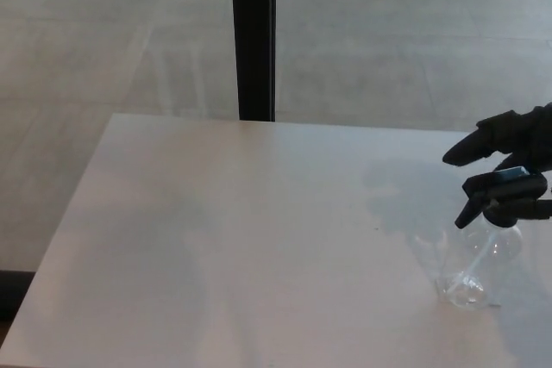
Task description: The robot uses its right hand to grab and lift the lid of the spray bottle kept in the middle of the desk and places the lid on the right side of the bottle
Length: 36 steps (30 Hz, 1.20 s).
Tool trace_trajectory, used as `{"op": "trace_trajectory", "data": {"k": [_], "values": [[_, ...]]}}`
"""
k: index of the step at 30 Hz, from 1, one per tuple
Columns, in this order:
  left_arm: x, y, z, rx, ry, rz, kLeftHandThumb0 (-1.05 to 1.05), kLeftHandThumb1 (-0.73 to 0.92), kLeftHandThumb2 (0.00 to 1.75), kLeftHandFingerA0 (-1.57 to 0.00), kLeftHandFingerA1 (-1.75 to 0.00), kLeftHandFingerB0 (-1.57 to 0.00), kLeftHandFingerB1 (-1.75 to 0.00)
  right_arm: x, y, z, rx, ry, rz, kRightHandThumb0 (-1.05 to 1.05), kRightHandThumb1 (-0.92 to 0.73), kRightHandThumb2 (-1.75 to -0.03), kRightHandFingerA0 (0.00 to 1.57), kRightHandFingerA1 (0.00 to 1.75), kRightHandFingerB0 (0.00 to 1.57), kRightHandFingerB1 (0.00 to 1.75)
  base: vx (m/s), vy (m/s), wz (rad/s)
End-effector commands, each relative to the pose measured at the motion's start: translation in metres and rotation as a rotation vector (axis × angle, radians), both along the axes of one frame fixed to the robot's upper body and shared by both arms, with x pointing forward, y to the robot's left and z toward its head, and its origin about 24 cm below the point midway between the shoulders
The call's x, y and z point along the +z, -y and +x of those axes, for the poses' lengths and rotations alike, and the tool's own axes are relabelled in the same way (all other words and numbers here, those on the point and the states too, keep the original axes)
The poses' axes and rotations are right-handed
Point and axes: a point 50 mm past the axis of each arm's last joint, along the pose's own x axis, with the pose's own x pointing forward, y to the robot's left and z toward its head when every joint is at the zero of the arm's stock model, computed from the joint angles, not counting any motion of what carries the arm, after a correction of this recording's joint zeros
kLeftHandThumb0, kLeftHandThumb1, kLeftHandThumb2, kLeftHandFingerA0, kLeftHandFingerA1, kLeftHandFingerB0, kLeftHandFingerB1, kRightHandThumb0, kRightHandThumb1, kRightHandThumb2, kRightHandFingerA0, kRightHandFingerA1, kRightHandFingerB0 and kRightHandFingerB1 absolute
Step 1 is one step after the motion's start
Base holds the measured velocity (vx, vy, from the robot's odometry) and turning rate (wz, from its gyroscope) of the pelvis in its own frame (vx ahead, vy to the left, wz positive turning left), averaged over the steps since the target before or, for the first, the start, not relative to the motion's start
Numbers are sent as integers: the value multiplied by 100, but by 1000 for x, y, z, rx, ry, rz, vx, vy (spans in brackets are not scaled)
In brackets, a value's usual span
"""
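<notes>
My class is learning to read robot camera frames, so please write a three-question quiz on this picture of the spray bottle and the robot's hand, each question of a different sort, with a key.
1. True or false: the lid has already been lifted off the spray bottle.
2. Multiple choice: where is the right hand? A) flat on the desk beside the bottle; B) at the lid, coming in from the right edge; C) out of view.
3. Short answer: what stands upright behind the desk's far edge?

Key
1. False: the black lid sits on the clear bottle.
2. B.
3. A dark post.
</notes>
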Motion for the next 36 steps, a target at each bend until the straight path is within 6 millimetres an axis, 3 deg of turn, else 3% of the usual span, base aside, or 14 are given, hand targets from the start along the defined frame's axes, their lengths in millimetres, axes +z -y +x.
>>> {"op": "trace_trajectory", "data": {"k": [1,6,11,13,15,17,19,21,25,28,31,32,35,36], "values": [[7,-8,-1,-4,10,33,-83,88,66,-57,-47,-40,-39,3,1,-2,2,-30,-142,-74,-63,-60,38,43,39,33,0,0,0],[5,-6,-3,10,7,18,-83,86,66,-57,-49,-39,-39,1,-5,-3,52,45,-342,-78,-67,-61,31,48,37,32,0,0,0],[4,-4,-2,9,14,16,-82,87,66,-56,-51,-40,-40,-10,-16,-5,67,240,-411,-52,-68,-61,74,82,48,36,0,0,0],[4,-4,-2,8,14,16,-82,87,66,-56,-51,-40,-40,-10,-16,-5,66,246,-413,-52,-68,-61,74,82,48,36,0,0,0],[4,-4,-3,-4,6,26,-83,86,67,-58,-50,-41,-41,-14,-21,-7,85,337,-437,-42,-72,-65,84,143,56,39,0,0,0],[4,-5,-2,2,8,24,-82,87,66,-58,-50,-40,-41,-16,-24,-8,100,454,-455,-25,-74,-63,84,170,75,45,0,0,0],[4,-5,-3,-4,9,28,-82,87,66,-58,-50,-40,-40,-17,-25,-8,113,538,-462,-22,-70,-61,85,171,84,49,0,0,0],[4,-5,-2,8,18,23,-82,86,66,-58,-51,-40,-41,-15,-24,-8,122,595,-484,-27,-71,-65,87,167,90,72,0,0,0],[4,-4,-2,-16,-2,31,-81,88,66,-56,-49,-39,-39,-16,-22,-9,121,707,-473,-31,-70,-59,80,173,83,95,0,0,0],[3,-4,-4,-13,2,29,-82,87,66,-56,-50,-39,-40,-16,-20,-8,107,748,-416,-28,-73,-68,80,175,65,152,0,0,0],[3,-4,-5,-15,-2,23,-82,87,66,-55,-49,-39,-39,-17,-20,-8,98,745,-390,-29,-75,-69,80,175,64,157,0,0,0],[2,-3,-6,-18,-6,23,-82,88,66,-56,-49,-39,-40,-13,-20,-9,91,750,-363,-40,-59,-100,117,137,86,119,0,0,0],[3,-3,-7,-25,-10,26,-83,88,66,-56,-50,-39,-40,-9,-20,-9,83,783,-319,-42,-56,-99,119,138,91,121,0,0,0],[3,-3,-7,-20,-8,24,-82,87,66,-56,-49,-39,-40,-8,-20,-10,82,788,-308,-29,-68,-76,92,175,71,153,0,0,0]]}}
